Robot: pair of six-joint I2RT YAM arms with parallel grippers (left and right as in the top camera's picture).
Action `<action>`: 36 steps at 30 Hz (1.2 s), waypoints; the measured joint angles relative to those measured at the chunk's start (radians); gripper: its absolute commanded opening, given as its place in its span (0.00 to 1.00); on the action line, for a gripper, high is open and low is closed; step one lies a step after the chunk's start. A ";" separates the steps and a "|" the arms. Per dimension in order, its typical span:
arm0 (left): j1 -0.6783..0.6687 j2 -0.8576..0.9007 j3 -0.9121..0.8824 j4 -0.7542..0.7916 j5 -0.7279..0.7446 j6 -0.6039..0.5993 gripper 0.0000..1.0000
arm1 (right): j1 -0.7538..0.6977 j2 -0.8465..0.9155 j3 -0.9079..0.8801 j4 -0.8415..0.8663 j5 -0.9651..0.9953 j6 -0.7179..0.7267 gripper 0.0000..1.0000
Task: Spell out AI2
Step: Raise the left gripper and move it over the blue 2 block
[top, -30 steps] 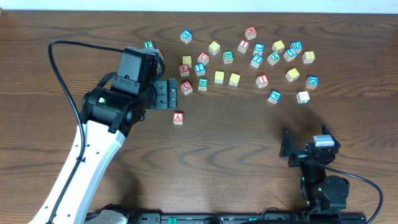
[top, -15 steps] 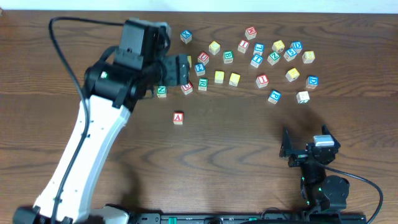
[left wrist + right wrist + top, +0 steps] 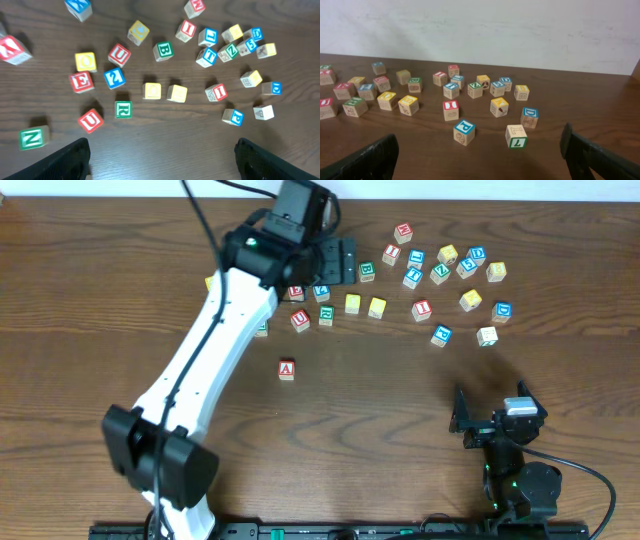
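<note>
Only the A cube [image 3: 287, 369] lies apart in front, while the I cube [image 3: 216, 92] and the 2 cube [image 3: 114, 77] lie among the other cubes [image 3: 152, 90] under the empty, wide-open left gripper [image 3: 161, 162], and the right gripper [image 3: 480, 157] rests open too.

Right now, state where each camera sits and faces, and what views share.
Overhead: above the dark wooden table, looking down at a slant toward the back; both arms, left gripper over the lettered cubes, right gripper near the front edge.
Left wrist: above the cubes, looking down; own fingertips at bottom corners.
Right wrist: low, facing the white wall; own fingertips below.
Shared: all show the light-wood red-I cube.
</note>
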 measured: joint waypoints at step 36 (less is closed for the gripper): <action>-0.084 0.295 0.001 0.159 -0.349 -0.259 0.91 | 0.000 0.000 0.000 0.000 0.000 0.000 0.99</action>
